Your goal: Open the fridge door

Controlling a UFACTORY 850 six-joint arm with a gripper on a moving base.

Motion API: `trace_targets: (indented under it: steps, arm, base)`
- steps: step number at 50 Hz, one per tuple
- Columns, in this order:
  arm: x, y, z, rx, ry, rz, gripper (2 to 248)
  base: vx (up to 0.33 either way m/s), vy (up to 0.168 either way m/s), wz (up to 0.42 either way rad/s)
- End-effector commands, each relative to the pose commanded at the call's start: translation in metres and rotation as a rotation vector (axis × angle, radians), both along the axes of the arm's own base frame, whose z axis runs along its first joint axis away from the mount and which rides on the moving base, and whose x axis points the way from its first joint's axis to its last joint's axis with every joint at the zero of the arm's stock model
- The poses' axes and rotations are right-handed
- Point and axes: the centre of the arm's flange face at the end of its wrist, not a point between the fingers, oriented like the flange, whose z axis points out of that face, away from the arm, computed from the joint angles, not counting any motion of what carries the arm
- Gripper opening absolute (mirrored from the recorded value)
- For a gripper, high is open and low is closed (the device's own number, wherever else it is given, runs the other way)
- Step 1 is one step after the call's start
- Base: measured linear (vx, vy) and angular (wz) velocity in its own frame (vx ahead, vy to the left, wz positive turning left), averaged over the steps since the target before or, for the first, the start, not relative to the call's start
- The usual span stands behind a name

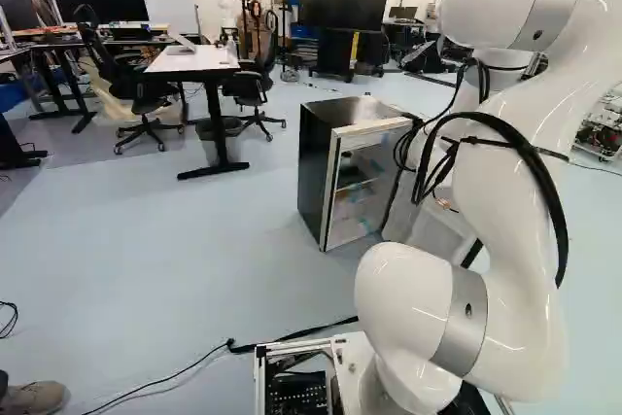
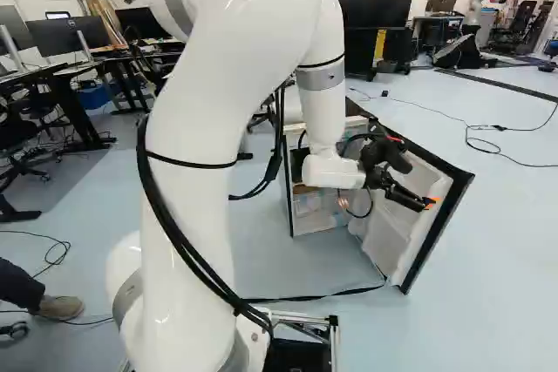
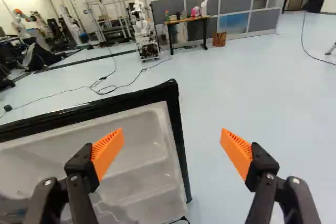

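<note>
Black-edged door (image 2: 397,233) points outward from the fridge (image 1: 323,162), long axis upright.

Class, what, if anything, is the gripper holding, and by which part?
Nothing is held. The gripper stands wide open; an edge of the open fridge door shows between its fingers, but they are not closed on it.

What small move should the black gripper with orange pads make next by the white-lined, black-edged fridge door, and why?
Probably ease the gripper back, clear of the door: it already stands wide open, showing the shelves inside, and the open gripper holds nothing.
</note>
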Motion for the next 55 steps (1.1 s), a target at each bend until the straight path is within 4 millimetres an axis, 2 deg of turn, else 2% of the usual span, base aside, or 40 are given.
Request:
trace_targets:
  steps: [36,55]
  arm:
    - [-0.025,0.074,0.010,-0.008,0.064,0.295,247]
    - [-0.026,0.081,0.011,-0.010,0.068,0.326,247]
  base:
    - [0.000,0.000,0.000]
    - [0.000,0.000,0.000]
